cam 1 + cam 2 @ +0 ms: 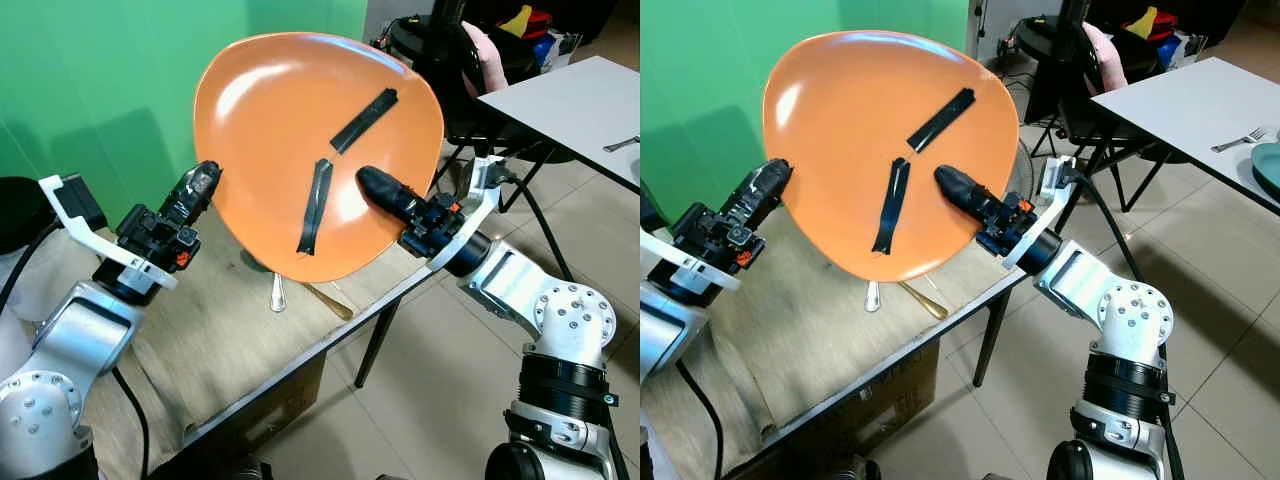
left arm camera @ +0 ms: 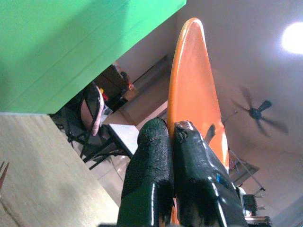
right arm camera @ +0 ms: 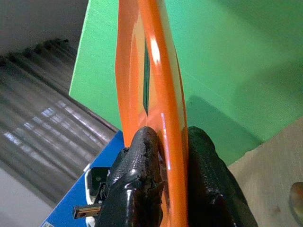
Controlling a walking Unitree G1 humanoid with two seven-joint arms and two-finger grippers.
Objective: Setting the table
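A large orange plate (image 1: 300, 130) with two strips of black tape on it is held up above the wooden table (image 1: 200, 340), tilted steeply so its face looks at my head. My left gripper (image 1: 205, 177) is shut on the plate's left rim. My right gripper (image 1: 370, 182) is shut on its lower right rim, one finger lying across the face. In the left wrist view the plate's edge (image 2: 191, 80) rises from between the closed fingers (image 2: 154, 142). The right wrist view shows the rim (image 3: 151, 71) pinched between two fingers (image 3: 137, 161).
A metal spoon (image 1: 277, 292) and a golden utensil (image 1: 332, 301) lie on the table under the plate. To the right stands a white table (image 1: 570, 100) with a fork (image 1: 622, 143) and a teal dish (image 1: 1268, 165). A black chair (image 1: 440, 60) and a green screen (image 1: 100, 80) stand behind.
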